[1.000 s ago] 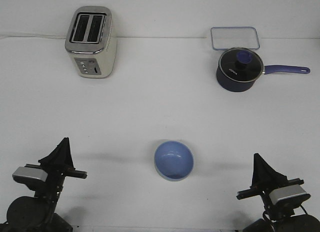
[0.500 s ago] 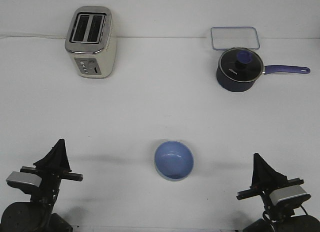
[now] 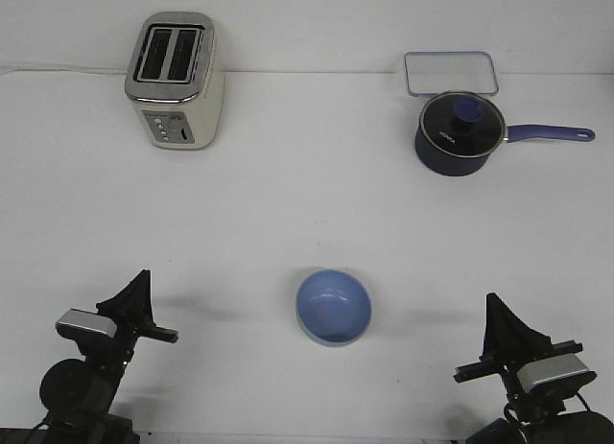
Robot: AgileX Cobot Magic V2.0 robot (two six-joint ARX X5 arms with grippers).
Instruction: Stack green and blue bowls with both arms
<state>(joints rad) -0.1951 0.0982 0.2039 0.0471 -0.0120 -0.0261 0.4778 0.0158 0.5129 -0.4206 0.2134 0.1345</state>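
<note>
Centrally, just below mid-frame, the blue bowl [image 3: 333, 307] is seen upright on the white table [image 3: 307, 204], its opening facing up; a paler rim edge is visible along its lower side, but whether that belongs to the green bowl nested underneath can't be told, & no separate green bowl is made out elsewhere. At lower left the left gripper [image 3: 137, 289] is found, fingers pointed up toward the frame's top, w/ a silver-grey block [image 3: 85, 324] just beside it on the arm; nothing is held, & the tips appear drawn together into one point, though a narrow gap can't be ruled out from this angle. At lower right the right gripper [image 3: 496, 315] is placed similarly, tips up, its own silver-grey block at approx. the frame's bottom right corner; it is also empty & looks pressed together, w/ the same caveat. Both grippers are well apart from the bowl, one on each side. In the upper left a cream & chrome toaster [image 3: 176, 80] is set, slots up. In the upper right a dark navy saucepan [image 3: 459, 132] w/ glass lid is seen, its blue handle [image 3: 551, 133] pointing toward the right edge, & a clear rectangular container [image 3: 451, 73] is touching or just behind it.
</note>
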